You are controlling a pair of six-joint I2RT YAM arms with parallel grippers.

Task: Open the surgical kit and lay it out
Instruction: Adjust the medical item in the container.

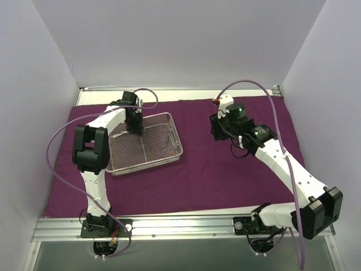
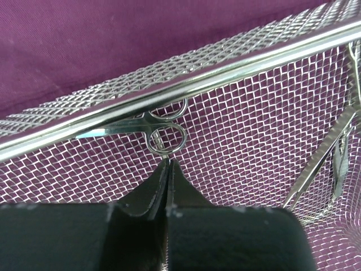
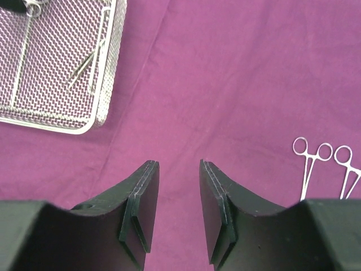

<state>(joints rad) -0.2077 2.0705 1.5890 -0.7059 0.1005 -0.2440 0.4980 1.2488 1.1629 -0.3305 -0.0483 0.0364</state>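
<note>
The silver wire-mesh tray (image 1: 169,158) sits at the left on the dark purple cloth (image 1: 214,169). My left gripper (image 1: 136,129) reaches into the tray near its far rim (image 2: 237,65). In the left wrist view it (image 2: 167,160) is shut, its tips just short of the lower finger ring of small steel scissors (image 2: 151,129) that lie against the rim. More thin instruments (image 2: 330,164) lie at the tray's right side. My right gripper (image 3: 179,164) hovers open over bare cloth (image 3: 225,68), nothing between its fingers. Two ring-handled forceps (image 3: 309,164) lie on the cloth to its right.
White walls close in on the cloth at the left, back and right. An aluminium rail (image 1: 180,226) with both arm bases runs along the near edge. In the right wrist view the tray (image 3: 51,125) lies at the upper left with instruments (image 3: 84,65) inside.
</note>
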